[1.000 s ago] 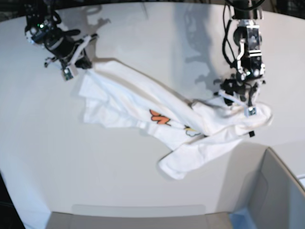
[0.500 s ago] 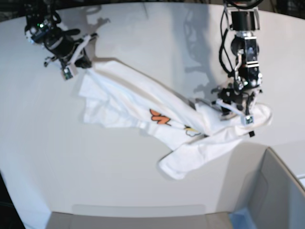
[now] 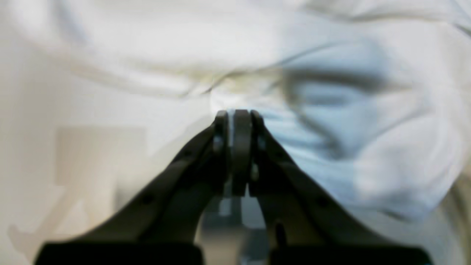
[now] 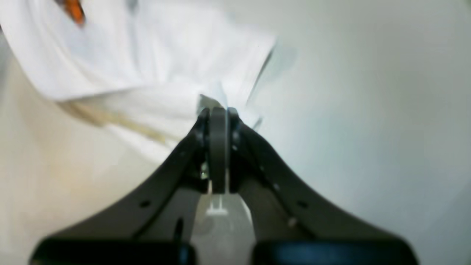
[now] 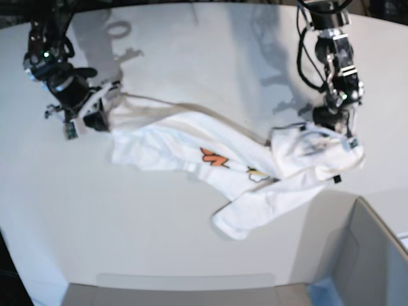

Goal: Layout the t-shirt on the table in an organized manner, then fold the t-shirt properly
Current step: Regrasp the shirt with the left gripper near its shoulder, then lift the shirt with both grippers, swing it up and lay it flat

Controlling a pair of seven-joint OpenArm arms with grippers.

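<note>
The table (image 5: 191,57) is the biggest thing here, a wide white top whose curved far edge runs behind both arms and whose near edge curves in front of them; most of its surface beyond and to either side of the grippers lies bare. At the lower corner of the base view, below and just beside the left gripper (image 5: 331,131), stands a grey bin (image 5: 370,255); only its wall and a bit of blue at its bottom edge show, and what is in it cannot be told. The t-shirt (image 5: 191,143) lies crumpled and stretched across the table between the two grippers, white with an orange patch of print showing near its middle, and one loose end trails away from both grippers toward the near table edge, close to the bin. The right gripper (image 5: 86,118) has its jaws closed on a pinch of the shirt's edge, seen clearly in the right wrist view (image 4: 218,110), with cloth bunched just ahead of its tips and open tabletop on one side. The left gripper has its jaws drawn together in the left wrist view (image 3: 237,114), pressed into a fold of the shirt; a small black tag (image 5: 336,179) sits on the cloth just below it.
</note>
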